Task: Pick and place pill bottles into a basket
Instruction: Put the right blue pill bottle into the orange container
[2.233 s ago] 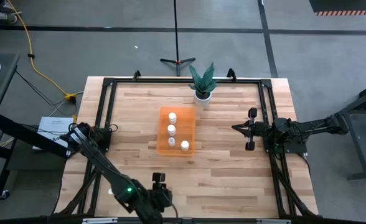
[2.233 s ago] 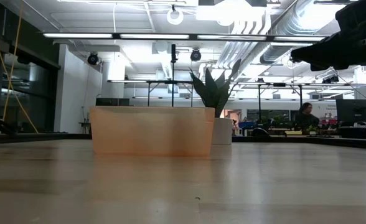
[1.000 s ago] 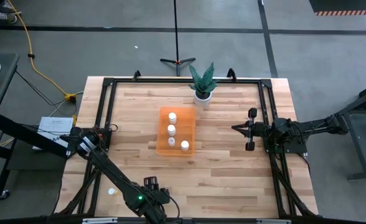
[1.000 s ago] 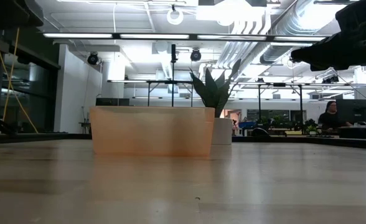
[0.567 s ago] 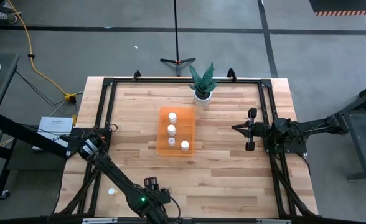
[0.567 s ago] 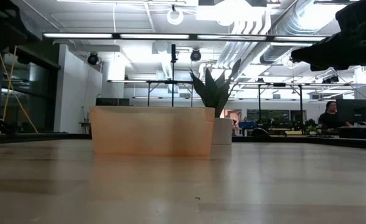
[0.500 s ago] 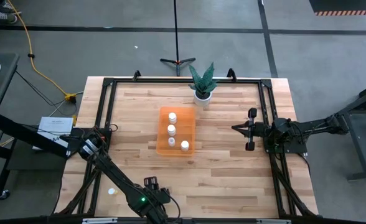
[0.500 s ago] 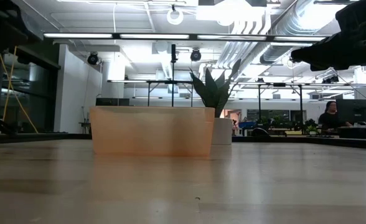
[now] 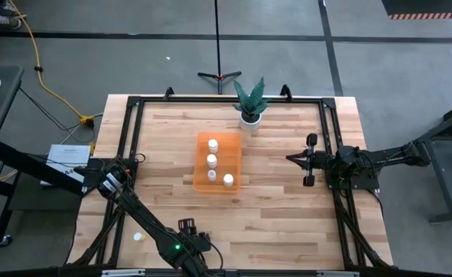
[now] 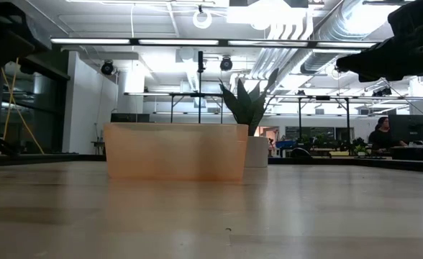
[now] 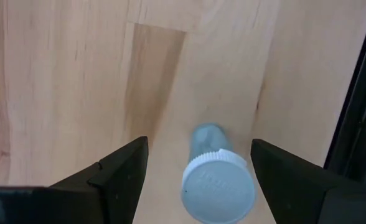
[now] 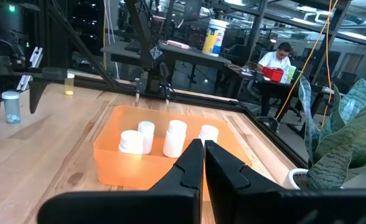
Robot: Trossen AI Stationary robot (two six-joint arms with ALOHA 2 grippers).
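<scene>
From above, four bottles (image 9: 212, 159) stand in the orange basket (image 9: 203, 181); another (image 9: 138, 237) waits on the table's near left. Both wrist views show the left gripper (image 11: 198, 168) spread around a loose bottle (image 11: 216, 177). Right wrist view: the right gripper (image 12: 203, 163), pressed together, idles beside the basket.
</scene>
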